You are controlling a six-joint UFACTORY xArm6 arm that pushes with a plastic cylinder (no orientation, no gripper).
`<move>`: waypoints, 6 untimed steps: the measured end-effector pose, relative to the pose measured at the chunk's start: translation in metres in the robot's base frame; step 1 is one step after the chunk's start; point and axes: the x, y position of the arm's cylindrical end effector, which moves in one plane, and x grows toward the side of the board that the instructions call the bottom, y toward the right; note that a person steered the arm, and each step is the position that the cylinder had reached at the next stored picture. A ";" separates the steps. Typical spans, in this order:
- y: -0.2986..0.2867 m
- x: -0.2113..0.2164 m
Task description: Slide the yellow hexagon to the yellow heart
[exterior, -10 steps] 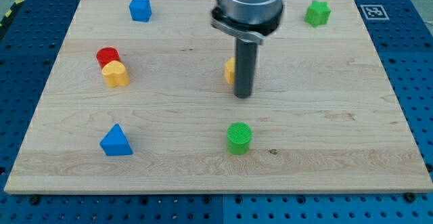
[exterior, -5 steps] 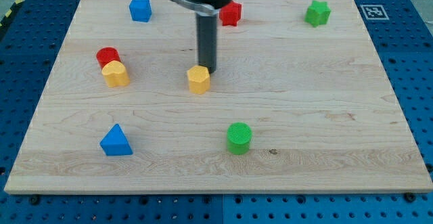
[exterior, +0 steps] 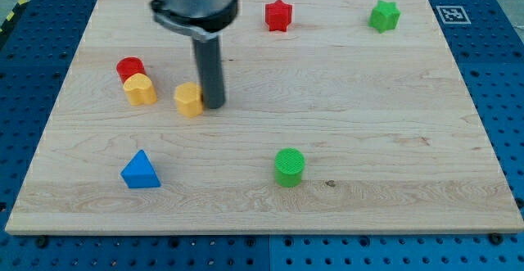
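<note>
My tip (exterior: 214, 106) presses against the yellow hexagon block (exterior: 188, 100) on the wooden bench (exterior: 393, 124).
The bare rod tool, holding nothing, touches the hexagon's right side; the yellow heart block (exterior: 140, 89) sits near its left, touching the red cylinder (exterior: 128, 67).

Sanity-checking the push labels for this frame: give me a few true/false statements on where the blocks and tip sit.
1. My tip sits against the yellow hexagon on its right side in the view. True.
2. The yellow hexagon touches the yellow heart. False: a strip of bare board separates them.
3. The red cylinder sits right behind the yellow heart, toward the view's top. True.
4. The green cylinder is at the view's top right. False: it is near the bottom centre; the green star is top right.
5. The blue triangle is at the lower left. True.
</note>
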 end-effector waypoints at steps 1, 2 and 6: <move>0.009 -0.004; 0.040 0.002; -0.008 0.008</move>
